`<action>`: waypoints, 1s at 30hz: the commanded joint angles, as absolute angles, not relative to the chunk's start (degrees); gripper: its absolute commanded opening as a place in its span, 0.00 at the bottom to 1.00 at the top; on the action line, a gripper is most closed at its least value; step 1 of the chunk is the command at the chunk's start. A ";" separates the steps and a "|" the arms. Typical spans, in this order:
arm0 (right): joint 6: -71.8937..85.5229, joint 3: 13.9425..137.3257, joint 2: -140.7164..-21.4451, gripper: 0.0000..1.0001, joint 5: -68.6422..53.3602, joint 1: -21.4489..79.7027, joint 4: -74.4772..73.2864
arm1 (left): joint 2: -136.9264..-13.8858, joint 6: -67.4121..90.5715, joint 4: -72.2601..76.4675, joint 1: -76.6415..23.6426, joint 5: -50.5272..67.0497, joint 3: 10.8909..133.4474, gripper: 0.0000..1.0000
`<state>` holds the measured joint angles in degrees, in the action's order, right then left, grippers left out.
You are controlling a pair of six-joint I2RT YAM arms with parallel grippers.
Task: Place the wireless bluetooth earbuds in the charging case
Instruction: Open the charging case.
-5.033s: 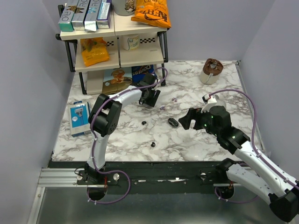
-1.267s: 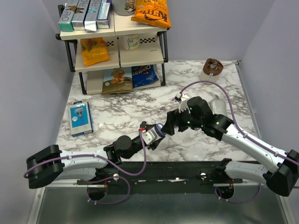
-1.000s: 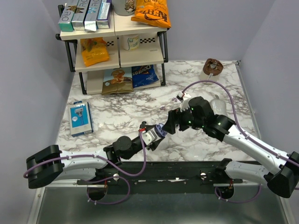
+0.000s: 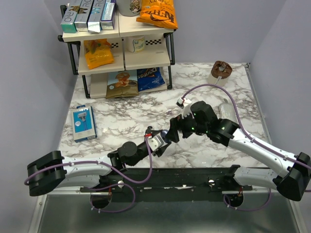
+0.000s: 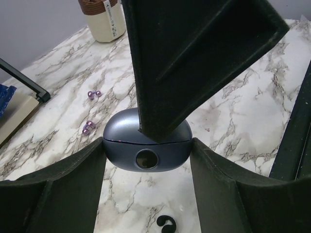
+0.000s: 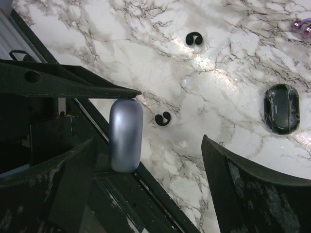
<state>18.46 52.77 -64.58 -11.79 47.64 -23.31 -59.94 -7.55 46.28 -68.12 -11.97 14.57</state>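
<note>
The right fingers (image 6: pixel 252 179), spread wide and empty, have moved in over the charging case (image 5: pixel 121 131), which the left fingers (image 5: pixel 63 184) clamp, likely to open it. Both earbuds (image 6: pixel 194 39) (image 6: pixel 163 118) lie on the table (image 6: pixel 233 73), at its ten and seven o'clock.

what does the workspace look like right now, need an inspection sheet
surface: marble table, no spills seen
job's things: blue-grey charging case clamped between the left fingers; black earbuds both loose on the marble, apart
clutter: lilac beads, black oval piece, blue packet, brown-topped cup
grippers: left gripper shut on the case; right gripper open, empty, close beside it
cables: purple cable looped over the right arm
surroundings: shelf rack with snack bags at the back, grey walls
</note>
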 commanded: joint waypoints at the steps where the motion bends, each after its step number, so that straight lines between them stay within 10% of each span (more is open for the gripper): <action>1: 19.16 53.70 -64.69 0.95 -8.79 47.90 -24.87 | -58.27 -8.00 46.23 -68.73 -12.13 15.56 0.00; 30: 20.65 51.77 -62.23 0.95 -4.13 45.44 -27.25 | -55.99 -7.82 46.23 -70.05 -14.24 14.59 0.00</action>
